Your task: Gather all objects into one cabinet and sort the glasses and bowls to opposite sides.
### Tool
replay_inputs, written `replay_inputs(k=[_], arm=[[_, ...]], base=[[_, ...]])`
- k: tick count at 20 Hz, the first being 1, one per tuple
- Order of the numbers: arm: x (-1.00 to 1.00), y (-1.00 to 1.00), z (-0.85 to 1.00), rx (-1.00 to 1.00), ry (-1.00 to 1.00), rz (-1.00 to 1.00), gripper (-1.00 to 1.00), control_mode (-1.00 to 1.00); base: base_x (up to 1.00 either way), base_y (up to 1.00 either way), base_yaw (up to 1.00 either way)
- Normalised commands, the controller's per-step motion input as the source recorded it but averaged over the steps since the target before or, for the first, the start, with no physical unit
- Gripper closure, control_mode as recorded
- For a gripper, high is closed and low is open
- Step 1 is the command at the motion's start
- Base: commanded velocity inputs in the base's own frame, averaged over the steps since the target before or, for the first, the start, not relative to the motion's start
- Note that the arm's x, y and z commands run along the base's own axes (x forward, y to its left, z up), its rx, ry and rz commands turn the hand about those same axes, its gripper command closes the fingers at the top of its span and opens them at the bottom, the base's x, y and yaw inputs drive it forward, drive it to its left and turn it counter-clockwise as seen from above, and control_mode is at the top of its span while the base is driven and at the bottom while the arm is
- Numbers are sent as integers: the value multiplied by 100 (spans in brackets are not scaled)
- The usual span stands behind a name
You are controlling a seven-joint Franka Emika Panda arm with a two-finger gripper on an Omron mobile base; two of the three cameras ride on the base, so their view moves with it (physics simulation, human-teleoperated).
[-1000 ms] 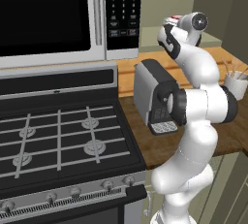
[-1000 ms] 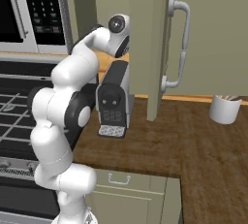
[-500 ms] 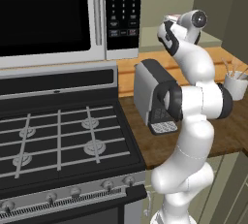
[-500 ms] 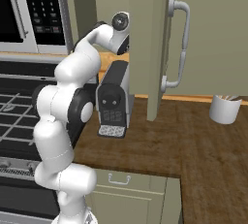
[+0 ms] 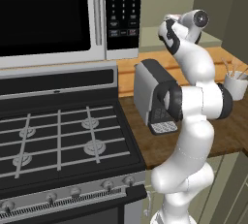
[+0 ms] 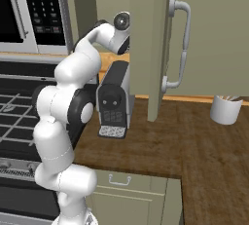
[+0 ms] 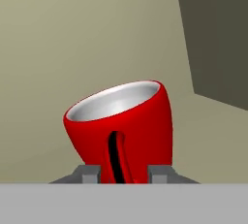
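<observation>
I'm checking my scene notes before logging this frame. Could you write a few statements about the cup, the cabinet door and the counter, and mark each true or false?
1. The gripper holds a red cup. True.
2. The cup is full of water. False: its pale inside looks empty.
3. The cabinet door stands open. True.
4. The coffee machine sits on the stove. False: it sits on the wooden counter.
5. A white utensil pot stands on the counter. True.
</observation>
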Motion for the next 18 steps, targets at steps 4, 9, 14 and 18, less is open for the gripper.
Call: replay_inputs(k=[4,9,14,18], arm=[[-3,1,0,0,0,0,100,-100],[-56,13,0,-3,-8,0,100,-100],[-80,29,0,-5,-13,0,100,-100],[-95,43,3,-6,-7,0,100,-100]], base=[[0,0,0],[0,0,0],[0,0,0],[0,0,0]])
